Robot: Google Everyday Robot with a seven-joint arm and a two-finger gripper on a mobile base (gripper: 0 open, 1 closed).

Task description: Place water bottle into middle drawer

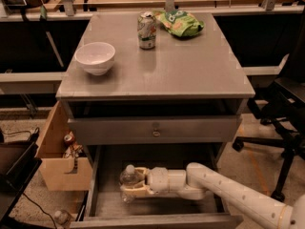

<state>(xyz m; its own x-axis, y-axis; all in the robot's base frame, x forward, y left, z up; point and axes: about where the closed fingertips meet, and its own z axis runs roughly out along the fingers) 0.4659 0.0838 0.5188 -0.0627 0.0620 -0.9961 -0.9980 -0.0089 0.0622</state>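
The water bottle (128, 177), clear with a white cap, stands upright inside the open middle drawer (95, 175), on its left part. My gripper (129, 189) reaches in from the right on the white arm and is shut around the bottle's middle, low over the drawer's plank floor. The bottle's base shows below the fingers.
On the cabinet top stand a white bowl (95, 57), a green-and-white soda can (147, 30) and a green chip bag (182, 23). A shallower drawer front with a knob (156, 132) is above. A cardboard box (62, 151) stands left; an office chair (286, 104) is at right.
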